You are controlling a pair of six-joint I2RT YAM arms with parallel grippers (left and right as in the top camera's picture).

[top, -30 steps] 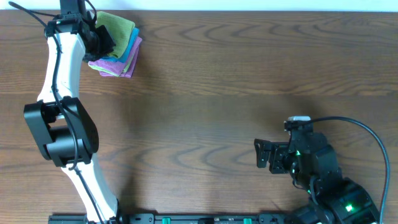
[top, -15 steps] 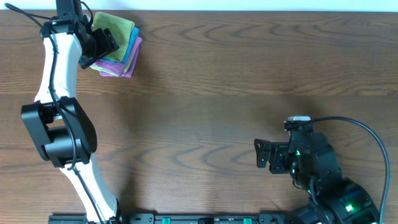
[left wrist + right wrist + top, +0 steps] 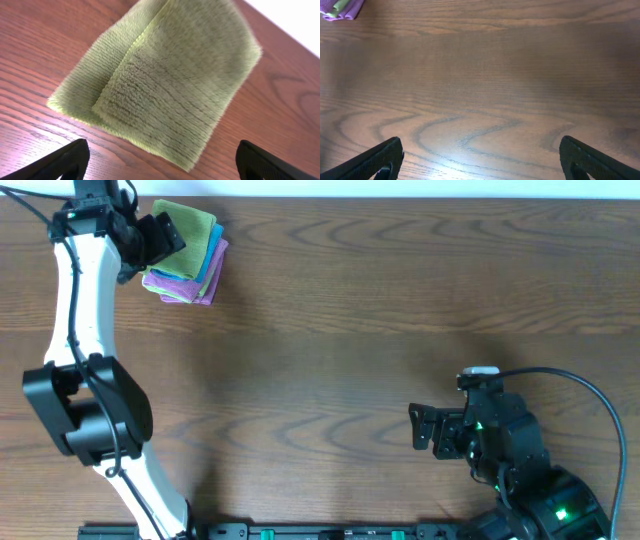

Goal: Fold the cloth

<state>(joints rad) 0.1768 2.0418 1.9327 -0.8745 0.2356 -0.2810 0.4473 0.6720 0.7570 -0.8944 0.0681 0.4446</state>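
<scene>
Currently the cloth point(image 3: 190, 225) is seen folded on top of a small stack at the far left corner of the table point(image 3: 350, 330). A blue cloth point(image 3: 213, 248) is noted directly beneath it and a purple cloth point(image 3: 190, 286) at the bottom, each layer offset so that its edge shows. In the left wrist view the cloth point(image 3: 160, 85) is shown lying flat, with the edge of an upper layer running across a lower one; no tag can be made out. The left gripper point(image 3: 160, 240) is held just beside the stack's left edge, at the end of an arm stretched along the left side of the table. Its fingers point(image 3: 70, 159) are spread wide at the bottom corners of the wrist view and are released, with nothing gripped between them. The right gripper point(image 3: 418, 430) is parked near the right front of the table, well apart from the stack. Its fingers point(image 3: 380, 161) are likewise spread wide and released, over bare wood, and a sliver of the purple cloth is caught in the far upper left corner of that view.
</scene>
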